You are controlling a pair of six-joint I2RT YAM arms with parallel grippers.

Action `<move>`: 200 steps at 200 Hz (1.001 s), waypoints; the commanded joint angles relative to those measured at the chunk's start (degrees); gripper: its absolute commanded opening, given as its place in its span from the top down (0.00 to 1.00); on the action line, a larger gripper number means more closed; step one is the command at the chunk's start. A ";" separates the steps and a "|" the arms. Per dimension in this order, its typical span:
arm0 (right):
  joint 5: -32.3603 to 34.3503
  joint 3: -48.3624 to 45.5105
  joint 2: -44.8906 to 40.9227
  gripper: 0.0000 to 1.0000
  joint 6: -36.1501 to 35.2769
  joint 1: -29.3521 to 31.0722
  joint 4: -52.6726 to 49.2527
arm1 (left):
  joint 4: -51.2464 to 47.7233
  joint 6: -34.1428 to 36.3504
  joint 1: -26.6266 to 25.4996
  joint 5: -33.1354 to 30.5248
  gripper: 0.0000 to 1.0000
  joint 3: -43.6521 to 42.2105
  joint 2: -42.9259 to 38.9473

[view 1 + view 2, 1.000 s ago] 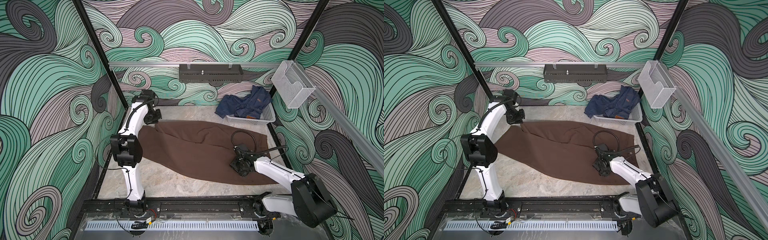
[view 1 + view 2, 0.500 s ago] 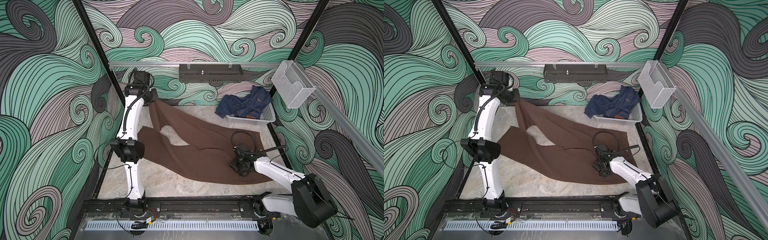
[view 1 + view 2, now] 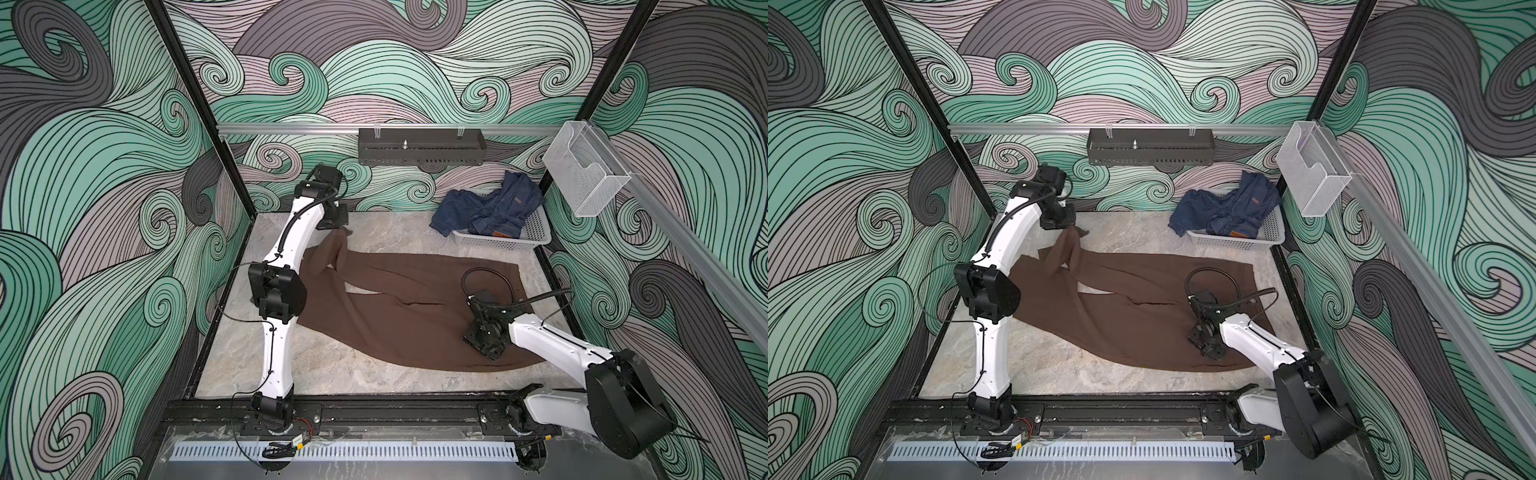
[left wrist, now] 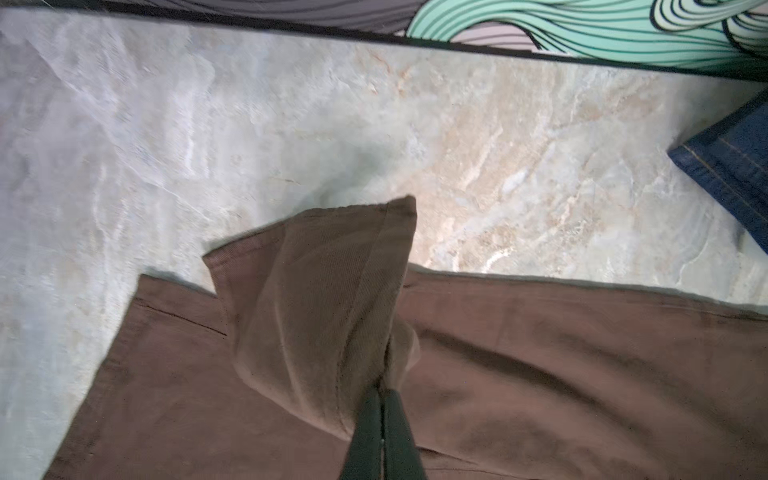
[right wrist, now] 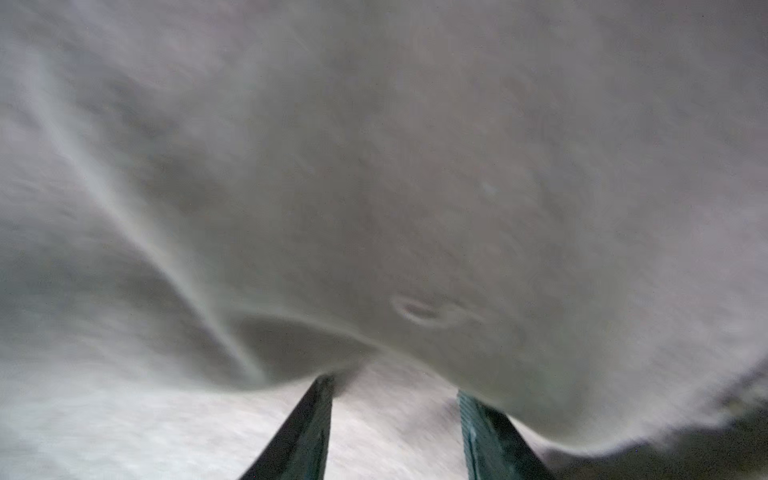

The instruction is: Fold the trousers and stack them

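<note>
The left arm, lifted high half a second ago, has come down near the far edge of the bench [image 3: 332, 374]. The left end effector [image 4: 381, 388] is pressed together on one leg, short of its hem. The trousers [image 3: 395, 316] lie across the bench, legs now parted, so I judge folding hasn't begun. The right end effector [image 3: 483, 343] rests spread on the waist end, its arm low.

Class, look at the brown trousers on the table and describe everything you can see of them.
The trousers are one plain dark brown pair in soft matte cloth, spread mostly flat across the marble-look table, legs toward the left arm and split apart, waist end toward the right. The left gripper, shut, pinches one leg partway up from its hem and lifts it, so that leg rises creased. The right gripper rests on the waist end, jaws apart.
</note>
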 commanded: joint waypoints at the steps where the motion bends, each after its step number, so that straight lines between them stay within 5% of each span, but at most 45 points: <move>1: 1.50 2.20 -1.85 0.47 -0.62 0.45 -5.00 | -5.51 -6.67 -4.12 3.05 1.00 0.36 1.09; 24: 1.96 3.76 -2.39 0.43 -1.06 0.49 -6.38 | -5.47 -10.94 -8.68 8.62 0.98 0.31 2.06; 48: 1.82 4.97 -2.79 0.37 -1.62 0.49 -7.39 | -4.80 -11.84 -11.62 13.14 0.61 0.45 1.29; 77: 1.73 5.90 -3.88 0.31 -2.20 0.49 -8.27 | -4.12 -9.18 -10.51 10.61 0.40 -0.21 -4.16; 109: 1.74 6.80 -4.59 0.30 -2.79 0.49 -8.94 | 3.15 -5.54 -4.03 4.95 0.29 -8.57 -12.20; 160: 1.67 7.71 -4.97 0.30 -3.10 0.60 -9.41 | 4.13 -9.18 13.46 19.45 0.28 -15.57 -6.56; 200: 1.40 8.40 -4.67 0.30 -3.65 0.60 -9.67 | 22.17 -14.45 18.96 26.77 0.28 -31.52 -6.93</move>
